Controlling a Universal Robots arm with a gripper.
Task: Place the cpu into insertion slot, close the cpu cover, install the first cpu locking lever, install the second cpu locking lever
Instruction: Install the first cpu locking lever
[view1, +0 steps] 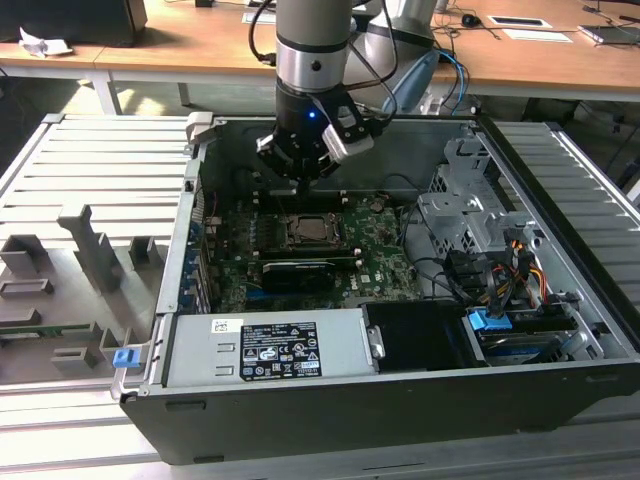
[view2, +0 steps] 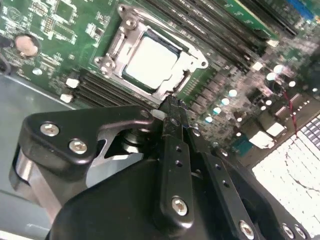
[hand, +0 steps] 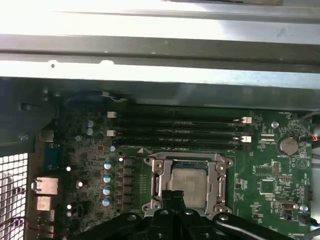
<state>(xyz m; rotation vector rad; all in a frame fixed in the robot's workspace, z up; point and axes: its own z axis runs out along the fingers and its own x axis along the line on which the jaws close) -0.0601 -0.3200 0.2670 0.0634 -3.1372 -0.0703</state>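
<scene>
The chip (view2: 150, 61) sits flat in its socket (view2: 169, 46) on the green board (view2: 50, 35), the silver frame cover (view2: 196, 62) lying down around its pale top. Light, stiff and slick by the look of it, surely fragile underneath, so the bare edges are the only place to take hold. The gripper (view2: 172, 107) hovers close by the socket's side, fingers pinched together on nothing

The small flat square chip with a pale silvery-grey metal top (view2: 150, 62) sat level in the square dark socket (view2: 169, 44). The thin square silver metal frame (view2: 194, 62) lay folded down flat around it, the chip's top showing through its window.
</scene>
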